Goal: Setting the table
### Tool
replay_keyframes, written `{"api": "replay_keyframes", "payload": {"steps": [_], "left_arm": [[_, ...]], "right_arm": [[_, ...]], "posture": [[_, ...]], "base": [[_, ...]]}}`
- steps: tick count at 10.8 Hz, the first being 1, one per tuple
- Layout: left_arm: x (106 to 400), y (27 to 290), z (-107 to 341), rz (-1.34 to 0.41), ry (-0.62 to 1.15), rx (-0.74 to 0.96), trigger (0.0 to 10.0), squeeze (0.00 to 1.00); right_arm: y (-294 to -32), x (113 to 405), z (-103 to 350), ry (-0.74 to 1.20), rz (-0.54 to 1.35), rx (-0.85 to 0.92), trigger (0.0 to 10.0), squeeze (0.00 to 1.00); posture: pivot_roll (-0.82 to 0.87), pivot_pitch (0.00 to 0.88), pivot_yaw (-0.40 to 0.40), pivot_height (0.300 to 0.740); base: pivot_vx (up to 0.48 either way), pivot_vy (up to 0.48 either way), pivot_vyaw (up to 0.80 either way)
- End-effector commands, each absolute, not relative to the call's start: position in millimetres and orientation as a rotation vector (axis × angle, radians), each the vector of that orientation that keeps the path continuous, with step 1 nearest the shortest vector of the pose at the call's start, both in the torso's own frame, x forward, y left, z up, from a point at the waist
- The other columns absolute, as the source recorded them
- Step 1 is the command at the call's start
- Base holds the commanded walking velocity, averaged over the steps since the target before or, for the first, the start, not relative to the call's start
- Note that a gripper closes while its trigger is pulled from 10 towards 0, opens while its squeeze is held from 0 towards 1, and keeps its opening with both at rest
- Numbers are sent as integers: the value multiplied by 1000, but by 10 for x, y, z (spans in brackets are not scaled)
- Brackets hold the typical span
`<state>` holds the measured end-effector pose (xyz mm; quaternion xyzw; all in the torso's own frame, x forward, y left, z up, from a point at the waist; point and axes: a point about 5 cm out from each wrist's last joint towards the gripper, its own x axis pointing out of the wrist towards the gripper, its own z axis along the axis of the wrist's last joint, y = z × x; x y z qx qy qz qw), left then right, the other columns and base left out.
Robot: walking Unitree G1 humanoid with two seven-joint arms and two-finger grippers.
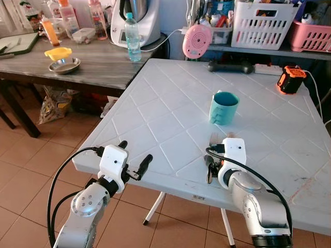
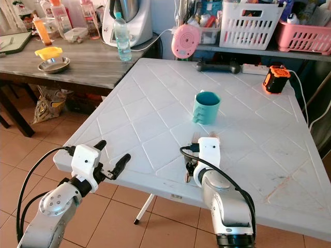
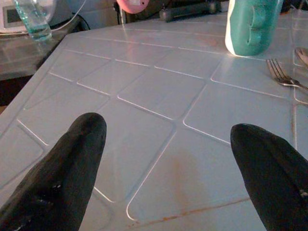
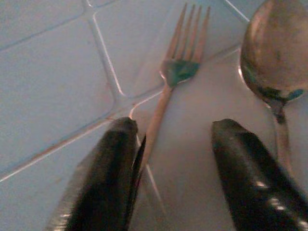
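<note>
I see the white table in front of me, with a teal cup standing upright near its middle. Nearer to me than the cup, a fork and a spoon lie flat on the table side by side, the spoon to the right of the fork, and they do not touch each other. My right gripper is low over the table at the handles of this cutlery; its fingers are spread to a medium gap. The fork handle runs along the inner side of one finger and seems to touch it, but the other finger is apart from it, so nothing is clamped. The spoon handle passes just beside the outer edge of the other finger. My left gripper is at the near left edge of the table, spread wide, with only bare table between the fingers. On the far side of the table I see a black dumbbell and an orange and black device.
</note>
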<state>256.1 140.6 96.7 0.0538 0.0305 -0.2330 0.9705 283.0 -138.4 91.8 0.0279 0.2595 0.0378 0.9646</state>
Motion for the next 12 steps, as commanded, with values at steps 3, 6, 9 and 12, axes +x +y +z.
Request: {"api": "replay_keyframes", "payload": {"steps": [3,6,9,12], "left_arm": [[2565,1409,967,-482,69,112,10000,0],[2558,1414,966,-476,73,112,10000,0],[2549,1415,964,-474,80,115,10000,0],[2542,1402,958,-477,88,117,10000,0]], "right_arm": [[-1423,2800,759,591,123,-1,0,0],[-1453,2832,754,580,142,-36,0,0],[-1452,2854,730,563,201,-98,0,0],[-1456,2836,731,538,293,-181,0,0]], "posture": [[47,1,57,740],[50,5,55,740],[49,11,60,740],[44,18,60,740]], "base": [[0,0,0],[0,0,0],[0,0,0],[0,0,0]]}}
